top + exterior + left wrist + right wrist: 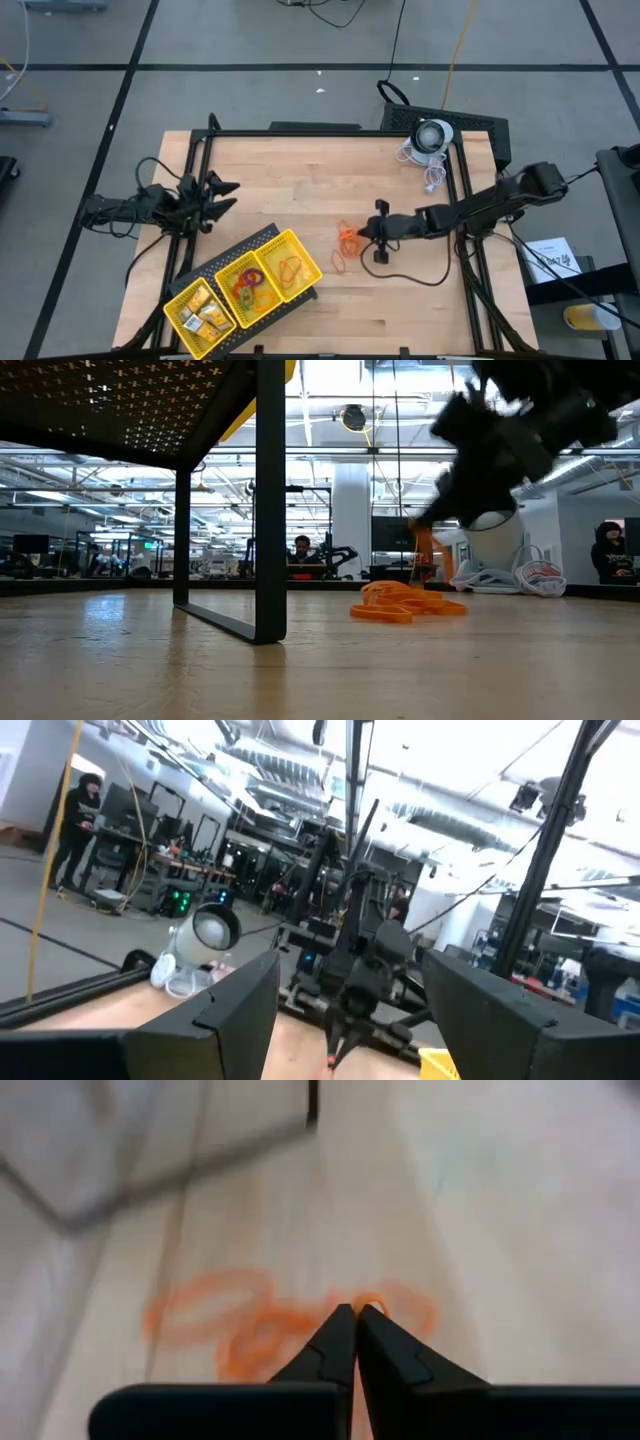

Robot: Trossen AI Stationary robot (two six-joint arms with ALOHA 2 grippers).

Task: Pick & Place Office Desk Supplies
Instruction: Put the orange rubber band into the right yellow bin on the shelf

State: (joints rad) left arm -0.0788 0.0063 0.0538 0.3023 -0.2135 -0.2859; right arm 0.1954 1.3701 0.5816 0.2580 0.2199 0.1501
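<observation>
A small heap of orange rubber bands [347, 238] [405, 606] lies on the wooden table right of centre. One more band [340, 265] lies just nearer. My right gripper [362, 234] [355, 1314] is directly over the heap, slanting down from the table's right, shut on one orange band. The yellow three-compartment tray [296, 236] sits at the near left, holding orange bands, coloured rings and yellow-gold pieces. My left gripper [225, 195] [350, 1040] waits open at the table's left edge. My right gripper pinches one orange rubber band between its fingertips; a small loop of it [372, 1304] shows right at the tips. The fingers slant down from the table's right. In the low view the band [432, 555] hangs below the gripper, above the heap.
A white round device with a coiled white cable [432, 135] stands at the far right corner. A black cable [410, 275] trails on the table under the right arm. Black frame rails [270, 500] border the tabletop. Bare wood lies between the heap and the tray.
</observation>
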